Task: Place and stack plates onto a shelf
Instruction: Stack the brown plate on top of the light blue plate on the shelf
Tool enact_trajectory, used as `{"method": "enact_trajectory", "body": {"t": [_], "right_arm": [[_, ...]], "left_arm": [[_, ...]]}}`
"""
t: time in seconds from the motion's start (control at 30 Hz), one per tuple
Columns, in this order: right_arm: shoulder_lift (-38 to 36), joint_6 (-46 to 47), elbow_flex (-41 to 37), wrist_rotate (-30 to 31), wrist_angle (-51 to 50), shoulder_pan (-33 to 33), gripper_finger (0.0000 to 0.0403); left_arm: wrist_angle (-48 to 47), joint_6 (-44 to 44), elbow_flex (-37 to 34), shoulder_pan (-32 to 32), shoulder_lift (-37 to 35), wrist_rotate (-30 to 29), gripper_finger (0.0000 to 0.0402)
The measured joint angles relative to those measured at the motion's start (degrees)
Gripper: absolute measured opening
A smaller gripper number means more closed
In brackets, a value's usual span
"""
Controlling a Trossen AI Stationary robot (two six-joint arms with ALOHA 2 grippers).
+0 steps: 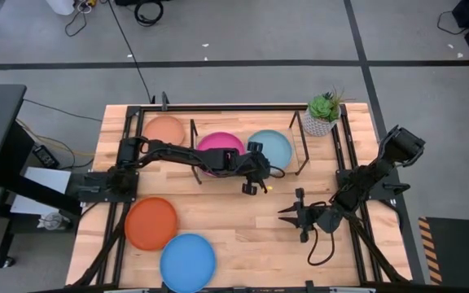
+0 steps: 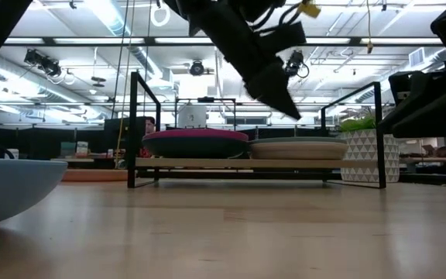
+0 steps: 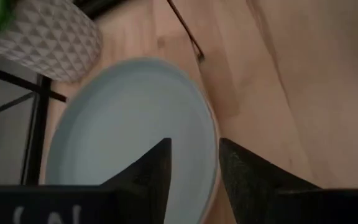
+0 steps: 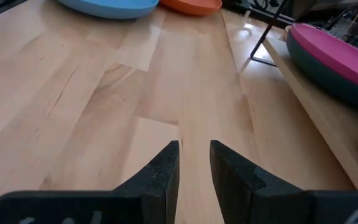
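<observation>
Stacking is partly done: from above, magenta plate [image 1: 221, 145] and light teal plate [image 1: 270, 146] top two piles on the shelf [image 1: 301, 146]; peach [image 1: 164, 129], orange [image 1: 151, 222] and blue [image 1: 187, 260] wait on the worktop [image 1: 243, 228]. Left gripper [image 1: 255, 188] hangs empty, fingers narrowly parted. Right gripper [image 1: 287, 215], fingers slightly parted, idles. Left wrist: light teal plate [image 3: 129, 124] lies free. Next, fetch another plate.

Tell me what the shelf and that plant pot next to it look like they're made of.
The shelf looks like thin black metal rod, matt, with a pale wood base board showing grain-like colour in the low view. The plant pot looks like white ceramic or concrete, matt, with a raised triangle pattern; which one can't be told from here.
</observation>
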Motion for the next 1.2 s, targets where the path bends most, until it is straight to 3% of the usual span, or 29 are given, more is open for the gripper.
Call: {"method": "enact_trajectory", "body": {"t": [0.2,0.3,0.4,0.67,0.83,1.0,1.2], "right_arm": [[0.00,-0.99,0.00,0.04,0.05,0.00,0.0096],[-0.02,-1.13,0.00,0.07,0.02,0.00,0.0096],[-0.02,-1.95,0.00,0.13,0.01,0.00,0.0096],[-0.04,-5.65,-0.04,0.15,1.20,-0.07,0.0096],[-0.04,-7.65,-0.02,0.09,2.87,-0.07,0.0096],[-0.04,-8.08,-0.02,-0.03,3.01,-0.11,0.0096],[0.07,-7.96,0.00,-0.44,3.67,-0.50,0.0096]], "left_arm": [[-1.24,-3.81,0.04,-0.11,0.35,-0.06,0.0143],[-5.21,-5.06,-0.10,-1.15,-0.56,-4.47,0.0143],[-7.42,-5.15,-0.03,-2.75,-4.58,-7.58,0.0143],[-20.33,-15.81,-0.42,-4.06,-17.56,-7.42,0.0143],[-22.06,-21.01,-6.90,-3.16,-23.93,-7.45,0.0143],[-16.43,-23.33,-17.25,-1.33,-31.17,-9.24,0.0142],[-10.51,-26.78,-27.05,1.79,-40.68,-18.24,0.0142]]}}
